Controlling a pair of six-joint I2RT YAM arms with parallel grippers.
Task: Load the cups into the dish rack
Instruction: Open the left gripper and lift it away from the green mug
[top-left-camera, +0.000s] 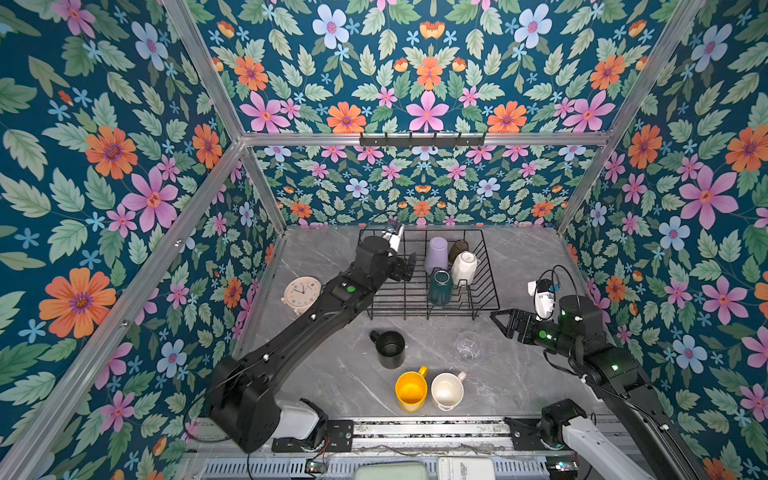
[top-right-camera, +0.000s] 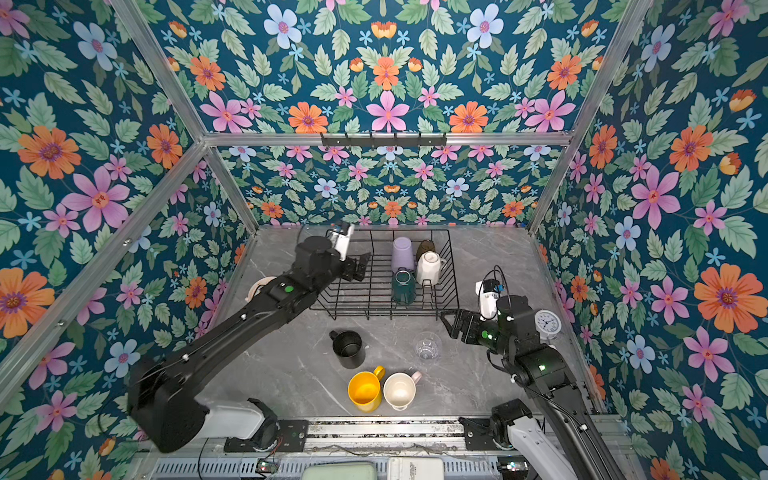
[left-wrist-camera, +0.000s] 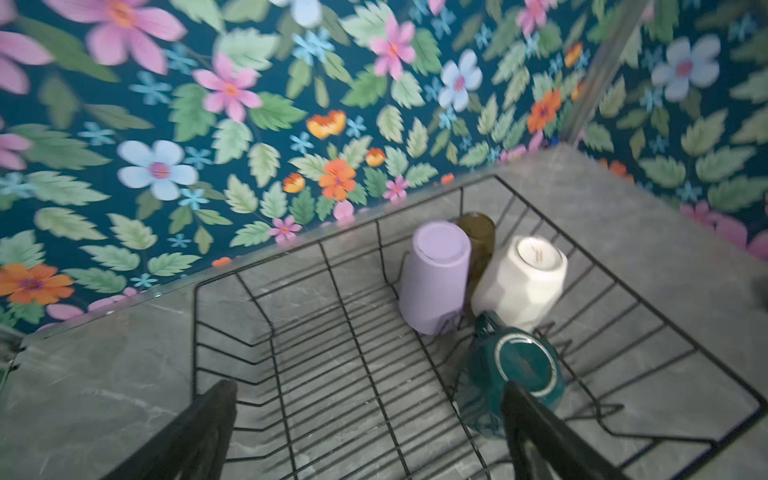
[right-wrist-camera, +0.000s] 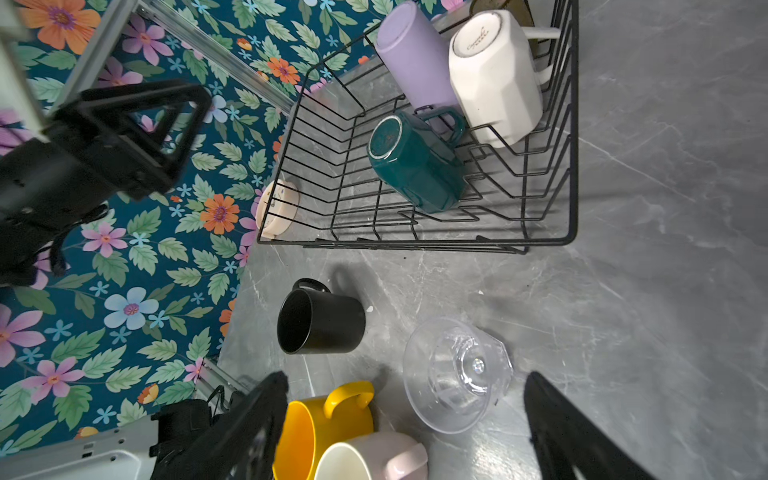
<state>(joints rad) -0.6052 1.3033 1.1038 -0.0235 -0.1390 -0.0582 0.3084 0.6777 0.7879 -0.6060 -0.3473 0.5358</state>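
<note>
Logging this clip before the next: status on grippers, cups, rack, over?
Left gripper open, empty, over dish rack. Right gripper open, empty, near clear glass. Four cups racked, four on table. Nothing blocking.

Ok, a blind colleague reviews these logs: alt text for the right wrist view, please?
The open right gripper frames a clear glass on the grey table, with a black mug, yellow mug and pale-pink mug beside it. Beyond, the dish rack holds a lilac tumbler, white mug and dark-green mug, upended.
</note>
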